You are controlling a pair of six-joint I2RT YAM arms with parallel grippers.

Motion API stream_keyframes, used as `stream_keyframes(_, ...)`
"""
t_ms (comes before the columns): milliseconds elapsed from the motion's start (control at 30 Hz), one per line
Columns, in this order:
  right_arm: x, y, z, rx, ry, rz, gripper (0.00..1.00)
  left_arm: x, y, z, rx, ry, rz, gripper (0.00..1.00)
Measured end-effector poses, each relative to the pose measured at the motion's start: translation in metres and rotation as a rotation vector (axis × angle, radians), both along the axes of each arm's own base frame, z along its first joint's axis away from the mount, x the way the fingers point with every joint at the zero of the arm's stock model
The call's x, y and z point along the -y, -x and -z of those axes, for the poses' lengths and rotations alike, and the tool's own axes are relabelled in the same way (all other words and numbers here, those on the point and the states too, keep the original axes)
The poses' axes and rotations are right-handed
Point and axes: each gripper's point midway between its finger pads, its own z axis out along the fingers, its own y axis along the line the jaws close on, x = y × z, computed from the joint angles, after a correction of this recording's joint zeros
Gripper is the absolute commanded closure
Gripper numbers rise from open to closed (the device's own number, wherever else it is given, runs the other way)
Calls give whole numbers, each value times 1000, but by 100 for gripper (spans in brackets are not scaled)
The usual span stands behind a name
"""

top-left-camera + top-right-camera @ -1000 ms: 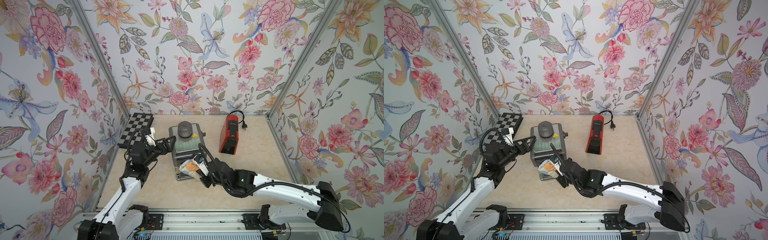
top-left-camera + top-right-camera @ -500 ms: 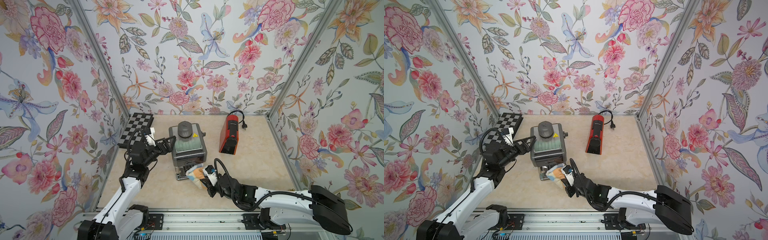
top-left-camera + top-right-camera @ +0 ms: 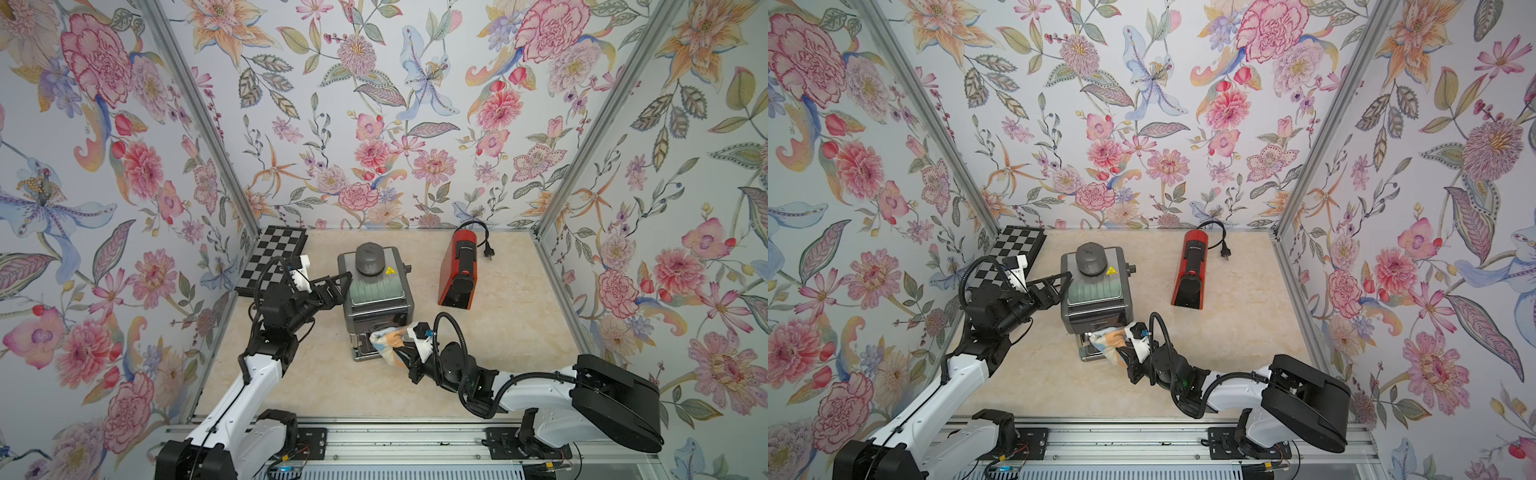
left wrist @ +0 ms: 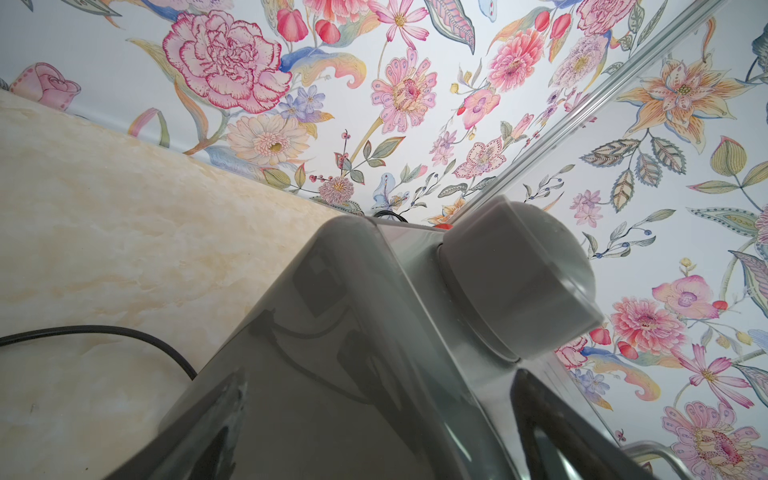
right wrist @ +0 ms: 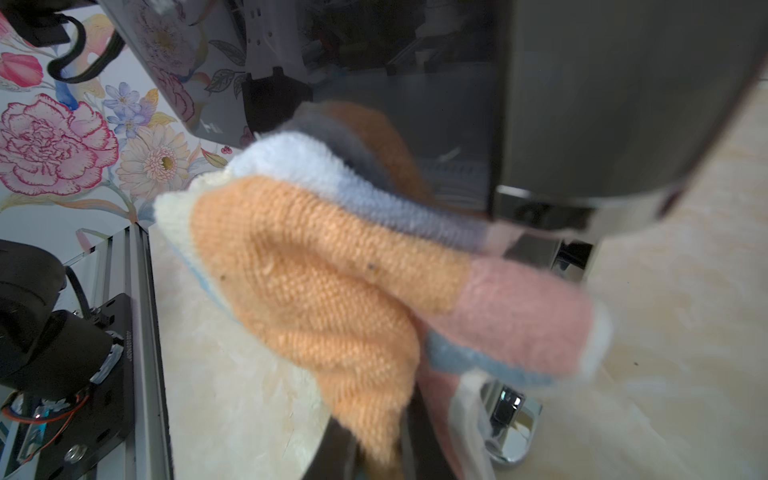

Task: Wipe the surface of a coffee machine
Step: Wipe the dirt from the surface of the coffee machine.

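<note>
A grey coffee machine (image 3: 376,299) with a round knob on top stands mid-table in both top views (image 3: 1096,291). My right gripper (image 3: 397,351) is shut on a knitted orange, pink and blue cloth (image 3: 386,338), which presses on the machine's lower front by the chrome drip tray (image 5: 511,436). The right wrist view shows the cloth (image 5: 324,282) bunched against the dark front panel (image 5: 602,104). My left gripper (image 3: 336,286) is open, its fingers (image 4: 208,415) straddling the machine's upper left edge (image 4: 374,332) and resting on it.
A red coffee machine (image 3: 459,270) with a black cord and plug (image 3: 488,251) stands at the back right. A folded chessboard (image 3: 274,257) lies flat in the back left corner. A black cable (image 4: 104,332) lies on the table beside the grey machine. Flowered walls enclose three sides.
My right arm has folded back towards the front rail, and the cloth has slid from the left of the machine's lower front a little to the right. The left arm has not moved.
</note>
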Motion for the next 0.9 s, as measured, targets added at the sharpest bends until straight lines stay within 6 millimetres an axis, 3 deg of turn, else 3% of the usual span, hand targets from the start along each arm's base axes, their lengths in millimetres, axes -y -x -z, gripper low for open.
stream_keyframes(400, -26, -7, 5, 34, -102, -46, 100, 0, -1, 0, -10, -19, 0, 1)
stream_keyframes(700, -1, -14, 12, -15, -208, 18, 100, -1, 0, 1, -23, -30, -2, 1)
stream_keyframes(900, 1, -15, 9, -97, -273, 17, 100, -1, 0, 2, -25, -32, -3, 1)
